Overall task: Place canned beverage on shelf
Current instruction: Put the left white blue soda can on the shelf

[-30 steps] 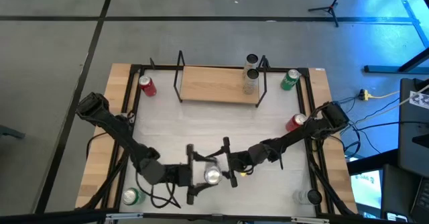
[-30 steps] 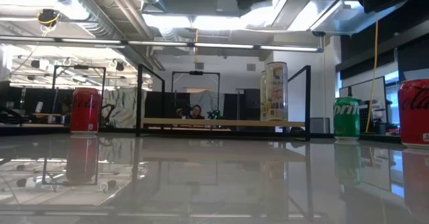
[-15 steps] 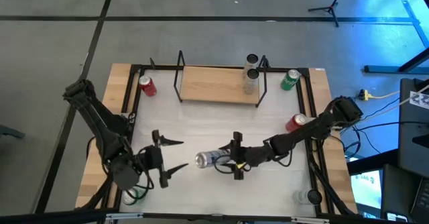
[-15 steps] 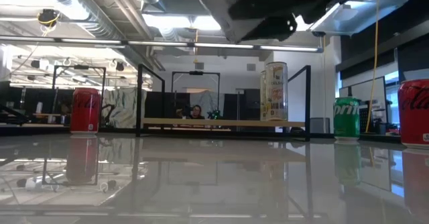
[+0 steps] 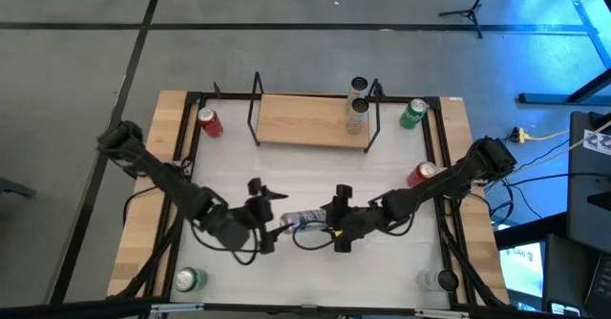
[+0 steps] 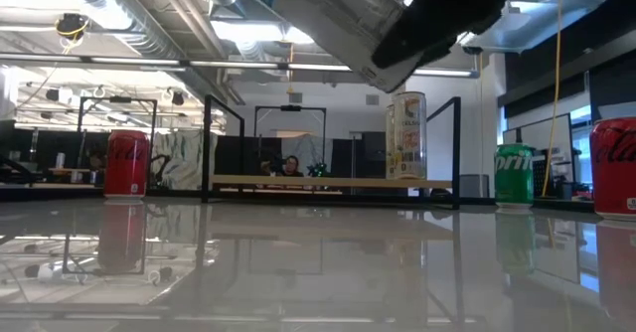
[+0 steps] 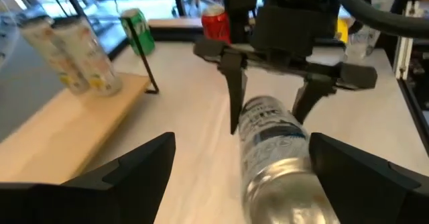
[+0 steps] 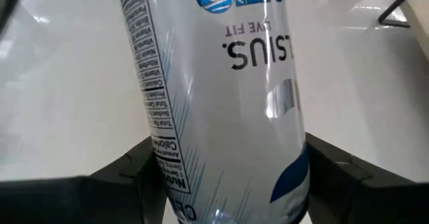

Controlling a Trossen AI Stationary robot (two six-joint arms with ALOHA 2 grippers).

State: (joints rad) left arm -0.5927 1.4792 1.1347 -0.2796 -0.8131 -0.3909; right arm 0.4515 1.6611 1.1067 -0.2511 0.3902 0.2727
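A silver can with blue lettering (image 5: 305, 222) hangs tilted above the table's middle, in my right gripper (image 5: 334, 223), which is shut on it. My left gripper (image 5: 274, 216) is open just left of the can. Its fingers (image 7: 134, 167) stand on either side of the can's free end without touching it. The shelf (image 5: 310, 118), a light-wood board in a black rod frame, stands at the far middle, with two pale cans (image 5: 357, 109) at its right end. In the low view the held can (image 6: 338, 14) hangs tilted, high over the table. My right gripper pinches the can's round wall (image 8: 174, 184) between its two fingers, near the can's right end. The fingers come slanting down from the table's right and lie across the can. The can sticks out toward the left, lifted clear of the table.
A red can (image 5: 209, 122) stands left of the shelf and a green can (image 5: 412, 114) right of it. Another red can (image 5: 421, 174) stands by the right arm, a green can (image 5: 187, 280) at the near left, a pale can (image 5: 439, 281) at the near right.
My left gripper drew back toward the table's left edge, open, away from the can, then came back toward the can's free end. The can, first end-up near the front between both grippers, now hangs tilted in my right gripper, a little farther from the near edge.
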